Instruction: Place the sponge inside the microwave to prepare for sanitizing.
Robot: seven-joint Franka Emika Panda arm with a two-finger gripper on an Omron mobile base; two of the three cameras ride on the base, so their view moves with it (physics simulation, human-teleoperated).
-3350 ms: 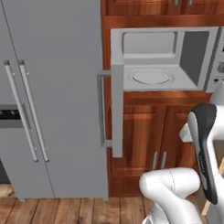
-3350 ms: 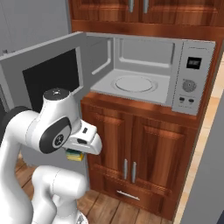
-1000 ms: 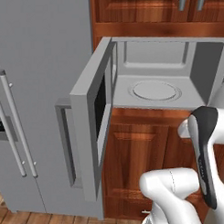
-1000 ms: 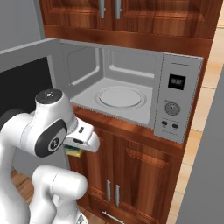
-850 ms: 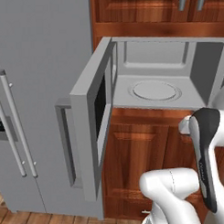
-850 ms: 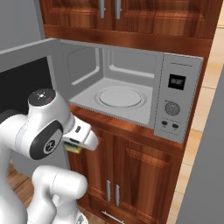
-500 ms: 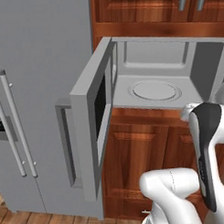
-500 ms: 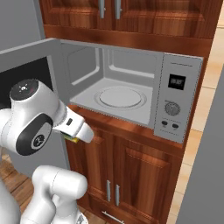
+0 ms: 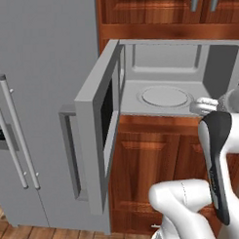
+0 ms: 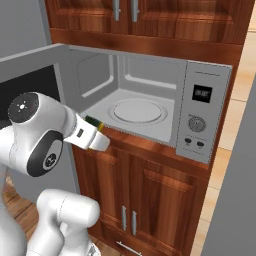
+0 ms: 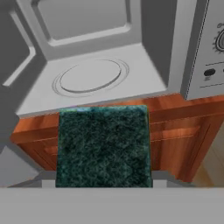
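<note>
You're looking at a sponge [image 11: 103,146] with a rough, fibrous dark green scrub face, totally matt. Behind it, the microwave [image 10: 150,107] cavity looks like smooth satin grey metal, and the cabinets [image 10: 145,195] below are glossy reddish wood with visible grain.

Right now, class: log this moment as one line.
gripper: shut on sponge | microwave: door open, turntable bare | sponge: outside, in front of the opening

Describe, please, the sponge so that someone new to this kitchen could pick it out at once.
Start at the microwave, built into the wooden cabinets with its door swung open beside the grey fridge. Just in front of its open cavity, the gripper holds the sponge. It is a small rectangular block with a dark green scrub face, unlike the round white turntable inside.
</note>
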